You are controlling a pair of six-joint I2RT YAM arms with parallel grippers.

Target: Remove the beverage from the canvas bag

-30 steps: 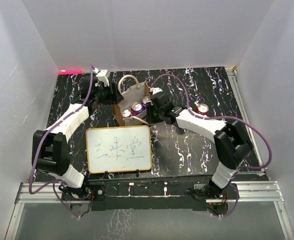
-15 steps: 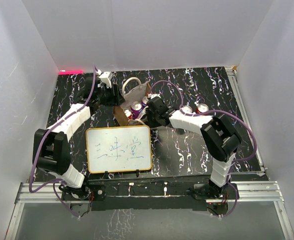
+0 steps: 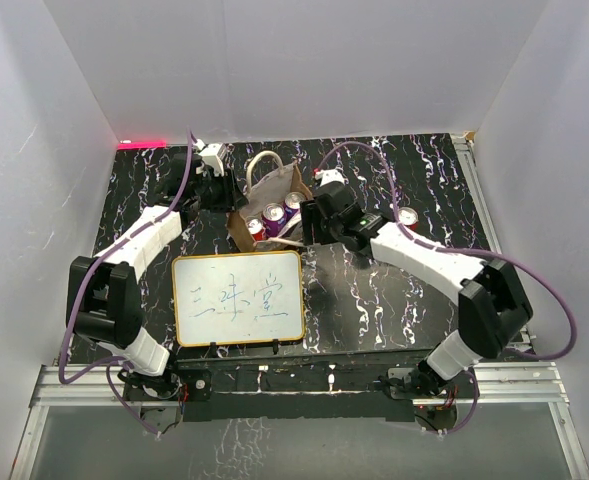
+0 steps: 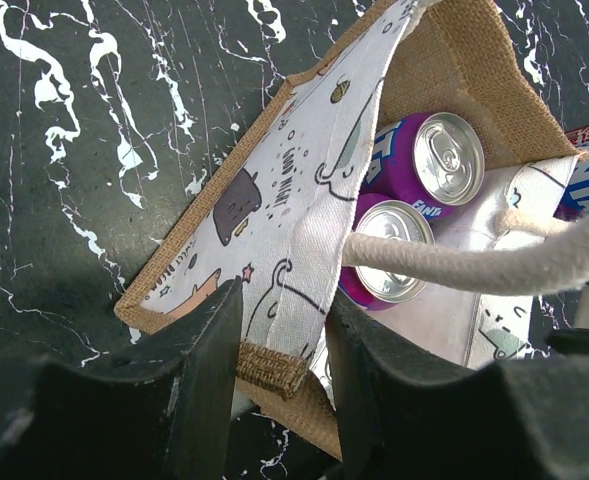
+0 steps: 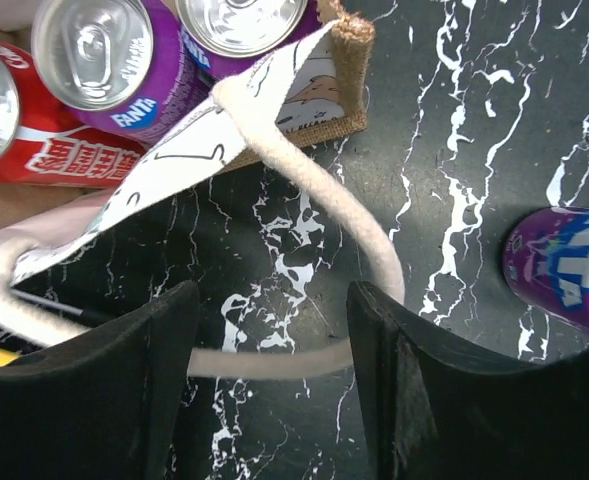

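Top external view is leaving much unclear: my left gripper point(image 3: 222, 190) and right gripper point(image 3: 310, 222) are showing only as dark lumps against the canvas bag point(image 3: 271, 188), so their jaws are not readable there. My right forearm is also covering part of the table beside the lone can point(image 3: 406, 217) at centre right. The left wrist view is cutting off a third can at its right edge, while two purple Fanta cans point(image 4: 441, 160) are lying in plain sight inside the bag point(image 4: 274, 210). The right wrist view is clipping a red can point(image 5: 14, 130) at its left edge and a purple can on the table point(image 5: 564, 270) at its right. Compared with half a second ago, my right arm is reaching out longer, its elbow swung toward the lower right, and a second table can seen then is now hidden. My left arm is staying stretched to the upper centre, its gripper point(image 4: 284, 300) pinching the bag's printed side wall. My right gripper point(image 5: 274, 300) is hanging spread wide over the cream handle point(image 5: 304, 200). The bag is sitting at upper centre, just above the whiteboard point(image 3: 239, 298).
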